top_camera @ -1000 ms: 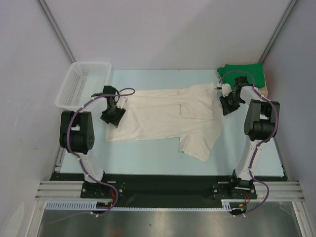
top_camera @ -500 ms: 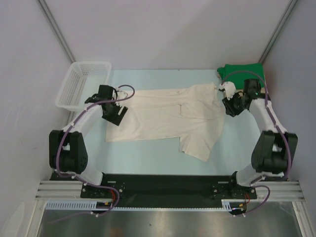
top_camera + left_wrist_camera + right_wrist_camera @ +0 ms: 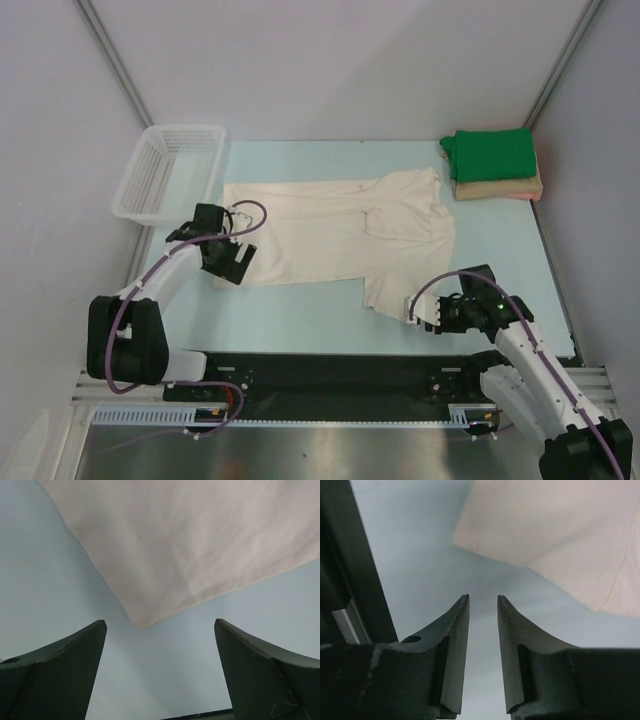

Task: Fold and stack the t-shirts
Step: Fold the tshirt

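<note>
T-shirts: two of the three look finished. The green t-shirt [image 3: 492,153] sits folded on top of the folded peach-tan t-shirt [image 3: 505,188], well away from both hands and far ahead of the right one. The cream-white t-shirt [image 3: 340,230] lies spread flat between the two arms, with its far side already folded over toward the middle. The left gripper [image 3: 160,625] has its jaws spread wide and grips nothing; the shirt's hem corner lies just ahead of its fingertips, apart from them. The right gripper [image 3: 483,597] also grips nothing. Its jaws stand narrowly apart with table [image 3: 420,545] showing between them, and the near sleeve's edge is ahead and to its left. My read is that the rest of the cream shirt's fold is left to do, then its placing on the stack.
</note>
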Robot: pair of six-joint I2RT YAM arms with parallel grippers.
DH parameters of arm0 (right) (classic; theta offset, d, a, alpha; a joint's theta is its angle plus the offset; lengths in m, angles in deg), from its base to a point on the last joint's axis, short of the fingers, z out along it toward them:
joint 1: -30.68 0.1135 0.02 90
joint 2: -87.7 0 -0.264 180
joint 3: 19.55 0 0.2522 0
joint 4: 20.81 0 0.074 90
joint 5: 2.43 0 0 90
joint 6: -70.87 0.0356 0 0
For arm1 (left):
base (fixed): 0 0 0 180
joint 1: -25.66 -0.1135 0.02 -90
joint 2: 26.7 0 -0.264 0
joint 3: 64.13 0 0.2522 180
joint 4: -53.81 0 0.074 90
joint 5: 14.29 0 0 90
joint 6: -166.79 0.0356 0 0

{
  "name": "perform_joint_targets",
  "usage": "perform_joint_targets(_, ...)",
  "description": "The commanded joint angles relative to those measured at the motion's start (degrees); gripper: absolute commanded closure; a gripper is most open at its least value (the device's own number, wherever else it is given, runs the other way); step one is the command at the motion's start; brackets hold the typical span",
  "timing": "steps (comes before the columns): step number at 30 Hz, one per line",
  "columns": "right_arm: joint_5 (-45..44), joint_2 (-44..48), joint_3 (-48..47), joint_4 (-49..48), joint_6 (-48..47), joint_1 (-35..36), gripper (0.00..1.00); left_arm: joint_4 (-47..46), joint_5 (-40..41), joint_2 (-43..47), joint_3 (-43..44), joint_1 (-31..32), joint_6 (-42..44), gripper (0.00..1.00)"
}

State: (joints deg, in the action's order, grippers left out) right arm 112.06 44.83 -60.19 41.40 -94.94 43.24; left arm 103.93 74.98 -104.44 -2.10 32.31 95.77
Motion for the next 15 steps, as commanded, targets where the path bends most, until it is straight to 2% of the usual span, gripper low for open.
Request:
perform_joint_targets(1,1.0,0.2,0.8,1.0,-5.9,2.3,0.66,-2.3,-2.8,-0.8,1.5,-2.5,-4.5,0.03)
perform_joint_targets(6,2.9,-5.3,-0.6,-1.9,-7.4,3.4,0.66,-2.3,-1.4,-2.3,3.1,-4.3,-5.2,0.04)
perform_joint_targets(15,5.0,-17.2,-4.9,-3.0,-8.0,9.9,0.69,-3.4,2.8,-2.9,2.4,-4.5,-4.0,0.07)
